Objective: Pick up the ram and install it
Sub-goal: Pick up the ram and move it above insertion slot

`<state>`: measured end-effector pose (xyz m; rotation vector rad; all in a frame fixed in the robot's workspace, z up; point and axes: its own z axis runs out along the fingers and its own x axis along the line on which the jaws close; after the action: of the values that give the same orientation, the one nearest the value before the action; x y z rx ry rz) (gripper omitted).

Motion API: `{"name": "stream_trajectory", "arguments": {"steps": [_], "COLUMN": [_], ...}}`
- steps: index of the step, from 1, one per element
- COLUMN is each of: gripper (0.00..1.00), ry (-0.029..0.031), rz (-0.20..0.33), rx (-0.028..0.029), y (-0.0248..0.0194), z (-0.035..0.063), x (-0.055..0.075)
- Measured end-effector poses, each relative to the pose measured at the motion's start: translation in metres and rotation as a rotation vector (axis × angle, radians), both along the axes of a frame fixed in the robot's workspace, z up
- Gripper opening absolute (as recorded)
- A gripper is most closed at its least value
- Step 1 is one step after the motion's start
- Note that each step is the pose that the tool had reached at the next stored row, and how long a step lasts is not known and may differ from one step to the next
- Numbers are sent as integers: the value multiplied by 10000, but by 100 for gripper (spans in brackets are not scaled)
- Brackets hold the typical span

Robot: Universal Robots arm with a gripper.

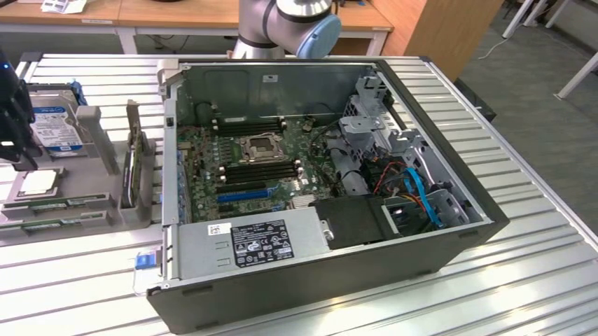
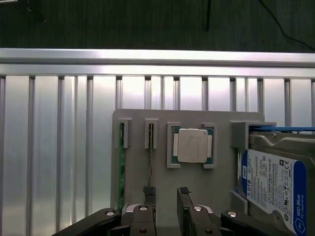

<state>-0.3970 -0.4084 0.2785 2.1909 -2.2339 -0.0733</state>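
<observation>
- Black two-finger gripper [image 2: 166, 192] hangs above grey slotted tray [image 2: 221, 172], jaws partly open, empty.
- Long thin green ram stick [image 2: 121, 167] stands edgewise in tray's end slot.
- Judged light, stiff, fragile; grip board edges, not chips.

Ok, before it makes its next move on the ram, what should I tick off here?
1. Gripper open, nothing held: ok.
2. Ram standing on edge in the grey tray, not gripped: ok.
3. Ram between the fingers: not ok, the gap shows bare tray.
4. Gripper's height above the tray: cannot tell.
5. Case open, memory slots exposed: ok.
6. Slot latches open: cannot tell.
</observation>
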Motion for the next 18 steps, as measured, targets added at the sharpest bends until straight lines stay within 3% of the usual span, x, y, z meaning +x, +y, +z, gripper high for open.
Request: {"name": "stream_trajectory", "arguments": {"steps": [18], "gripper": [31], "ry": [0], "rz": [0], "rx": [0], "y": [0], "z": [-140], "x": [0]}}
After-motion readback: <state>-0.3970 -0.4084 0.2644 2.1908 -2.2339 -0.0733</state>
